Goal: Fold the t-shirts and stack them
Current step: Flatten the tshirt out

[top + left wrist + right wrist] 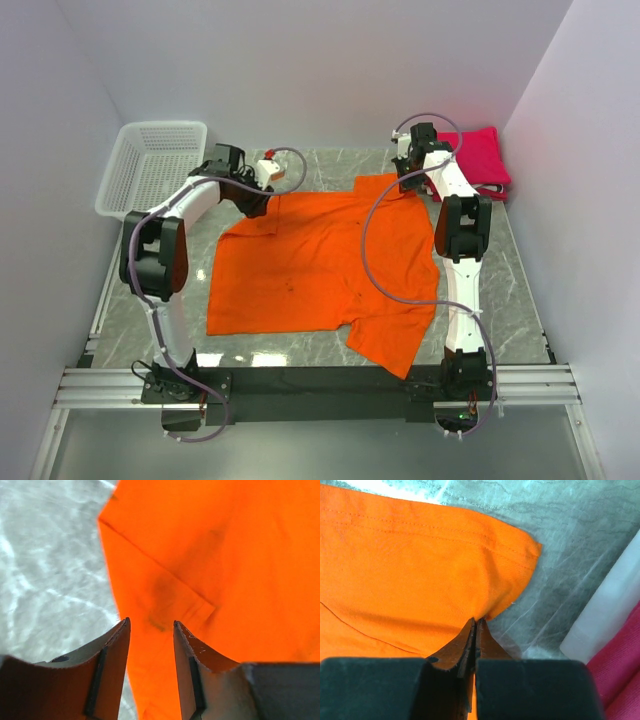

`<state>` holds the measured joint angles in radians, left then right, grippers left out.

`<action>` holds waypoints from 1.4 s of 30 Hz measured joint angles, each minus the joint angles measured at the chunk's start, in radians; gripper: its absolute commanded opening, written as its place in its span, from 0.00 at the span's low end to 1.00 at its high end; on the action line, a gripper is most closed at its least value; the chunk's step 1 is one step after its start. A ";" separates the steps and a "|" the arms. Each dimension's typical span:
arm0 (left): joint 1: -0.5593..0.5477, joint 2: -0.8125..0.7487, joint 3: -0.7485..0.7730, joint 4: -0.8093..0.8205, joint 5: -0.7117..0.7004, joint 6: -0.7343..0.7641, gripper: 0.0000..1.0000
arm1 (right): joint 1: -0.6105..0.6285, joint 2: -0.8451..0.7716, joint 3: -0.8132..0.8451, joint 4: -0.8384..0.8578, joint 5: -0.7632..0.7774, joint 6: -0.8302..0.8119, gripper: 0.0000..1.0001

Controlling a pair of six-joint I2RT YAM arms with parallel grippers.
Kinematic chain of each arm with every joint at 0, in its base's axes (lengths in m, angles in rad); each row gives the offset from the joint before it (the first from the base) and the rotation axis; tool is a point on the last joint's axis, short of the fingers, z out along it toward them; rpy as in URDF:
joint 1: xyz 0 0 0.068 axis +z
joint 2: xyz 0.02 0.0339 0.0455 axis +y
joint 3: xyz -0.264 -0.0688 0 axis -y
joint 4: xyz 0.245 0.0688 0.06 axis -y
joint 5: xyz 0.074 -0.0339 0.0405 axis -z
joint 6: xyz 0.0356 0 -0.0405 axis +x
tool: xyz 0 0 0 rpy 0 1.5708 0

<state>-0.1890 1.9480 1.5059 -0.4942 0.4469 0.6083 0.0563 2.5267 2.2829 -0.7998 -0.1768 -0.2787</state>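
An orange t-shirt (310, 260) lies spread on the marble table, partly folded at its far left corner. My left gripper (258, 203) is open over that far left corner; in the left wrist view (150, 625) its fingers straddle the shirt's edge (165, 595). My right gripper (407, 183) is shut on the shirt's far right sleeve edge (470, 580), seen pinched in the right wrist view (476, 622). Folded crimson-pink t-shirts (480, 160) are stacked at the far right, with a white layer (605, 610) among them.
A white mesh basket (152, 165) stands at the far left corner. Purple-grey walls close in the table on three sides. The arm bases sit on a black rail (320, 380) at the near edge.
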 measured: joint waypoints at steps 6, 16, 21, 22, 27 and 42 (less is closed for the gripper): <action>-0.043 0.056 0.002 -0.012 -0.011 -0.020 0.47 | 0.000 -0.002 -0.002 0.003 0.000 0.000 0.00; -0.094 0.129 0.004 -0.036 -0.063 -0.049 0.46 | 0.000 -0.013 -0.002 0.016 0.000 0.000 0.00; -0.094 0.139 0.011 -0.044 -0.063 -0.053 0.43 | 0.000 -0.013 -0.002 0.017 0.000 -0.002 0.00; -0.094 0.139 0.012 -0.044 -0.063 -0.054 0.41 | 0.000 -0.013 -0.002 0.018 0.000 -0.003 0.00; -0.094 0.140 0.013 -0.045 -0.066 -0.056 0.30 | 0.000 -0.013 -0.002 0.020 0.000 -0.003 0.00; -0.005 0.140 0.127 -0.112 -0.071 -0.044 0.13 | 0.000 -0.026 -0.002 0.023 0.000 -0.008 0.00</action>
<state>-0.1944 2.0880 1.6333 -0.6060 0.3756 0.5640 0.0563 2.5004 2.2814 -0.7773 -0.1764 -0.2863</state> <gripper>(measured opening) 0.220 0.009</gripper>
